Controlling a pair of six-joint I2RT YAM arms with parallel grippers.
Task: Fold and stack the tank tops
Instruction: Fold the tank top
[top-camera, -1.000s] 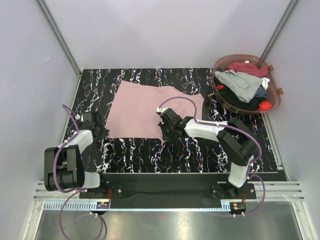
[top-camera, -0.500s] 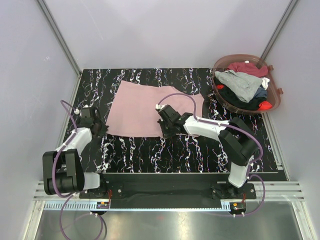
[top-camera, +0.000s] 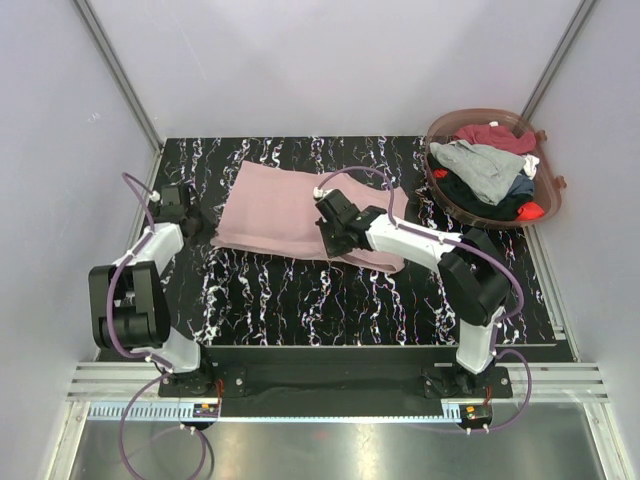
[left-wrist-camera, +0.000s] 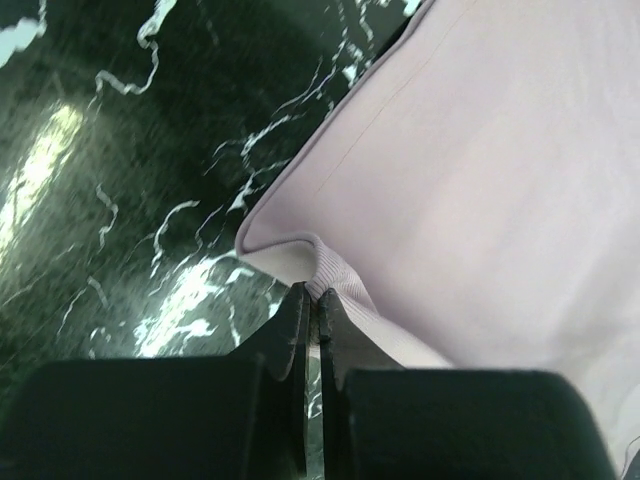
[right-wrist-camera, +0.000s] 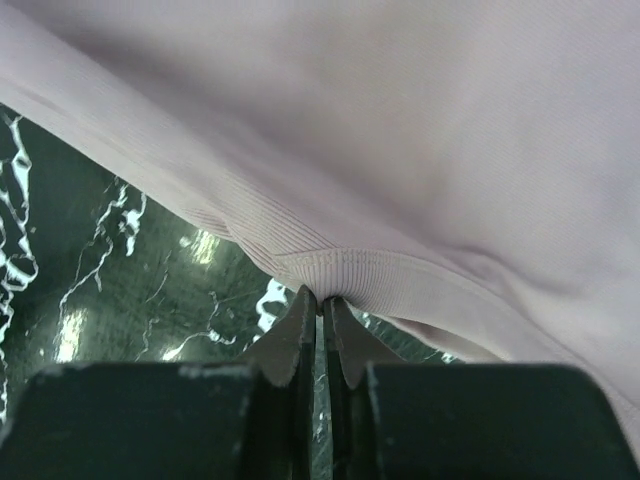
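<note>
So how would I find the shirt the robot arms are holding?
Look at the black marbled table. On it lies the pink tank top. It is the only pink one; the other tops are heaped in the brown basket.

I see a plain dusty pink cloth tank top (top-camera: 290, 210) on my black tabletop (top-camera: 300, 290), which is veined with white marble streaks. The round translucent plastic basket (top-camera: 490, 113) is brownish, holding grey, maroon, black and red cloth tops (top-camera: 480, 165). My arms (top-camera: 420, 245) are white and black, trailed by purple cables (top-camera: 350, 171).
</note>
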